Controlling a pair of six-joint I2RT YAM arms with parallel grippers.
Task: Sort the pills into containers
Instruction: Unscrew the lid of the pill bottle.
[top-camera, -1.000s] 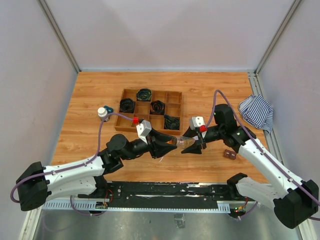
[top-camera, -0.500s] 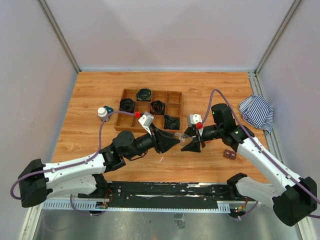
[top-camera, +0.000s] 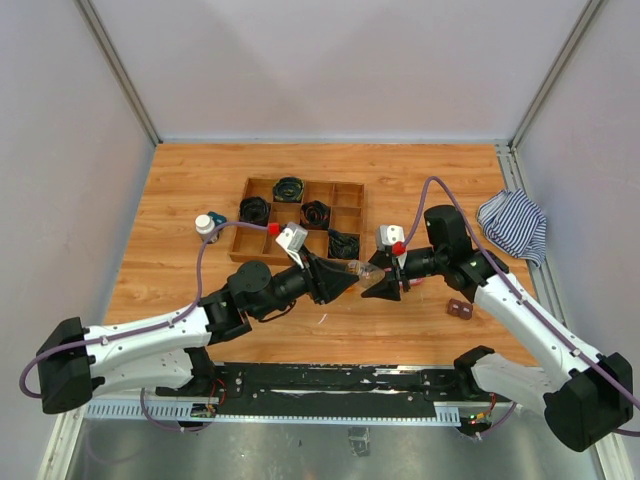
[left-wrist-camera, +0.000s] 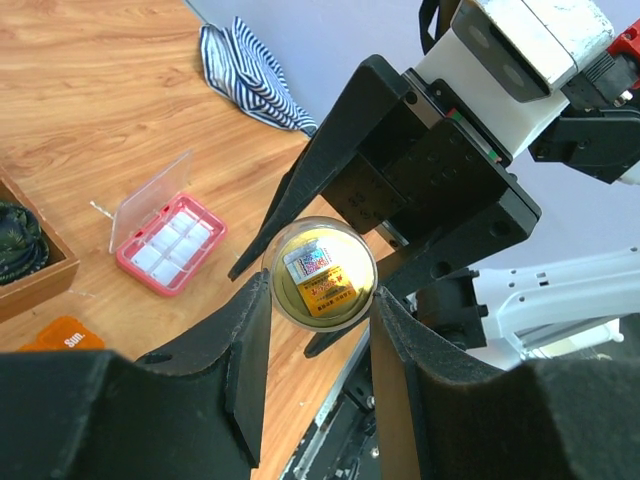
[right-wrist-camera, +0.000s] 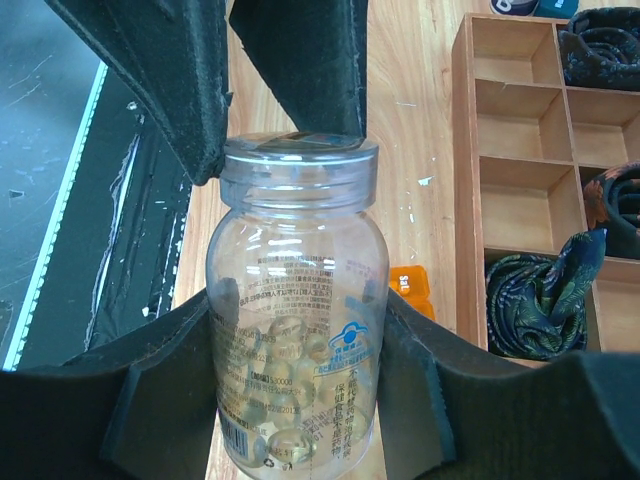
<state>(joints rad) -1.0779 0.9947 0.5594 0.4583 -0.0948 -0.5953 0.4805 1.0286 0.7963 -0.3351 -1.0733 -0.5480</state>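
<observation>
**Operator:** Where is the bottle?

**Spotter:** Your clear bottle (right-wrist-camera: 292, 260) is held in the air between your two arms, over the table (top-camera: 180, 180) and just in front of the wooden tray (top-camera: 300, 215). It lies on its side, with its long axis running from one gripper to the other. I cannot tell whether it is quite level.

**Operator:** Which end faces which?

**Spotter:** The cap (right-wrist-camera: 298, 165) points toward your left arm and the base toward your right. The pale yellow capsules (right-wrist-camera: 285, 345) sit in the half nearer the base.

**Operator:** And the grips?

**Spotter:** Your right gripper (right-wrist-camera: 295, 310) is clamped around the bottle's body, with a finger on each side. Your left gripper (left-wrist-camera: 320, 295) is closed on the cap. Its fingers (left-wrist-camera: 245, 360) hug the round end, which you see face-on in the left wrist view.

**Operator:** The other containers?

**Spotter:** The pink box (left-wrist-camera: 165, 245) sits on the table to your right, near the striped cloth (left-wrist-camera: 255, 75), with its clear lid standing open. The small white bottle (top-camera: 205, 224) stands upright by the tray's left edge, well apart from both grippers. An orange block (right-wrist-camera: 410, 285) lies on the table just beside the tray.
</observation>
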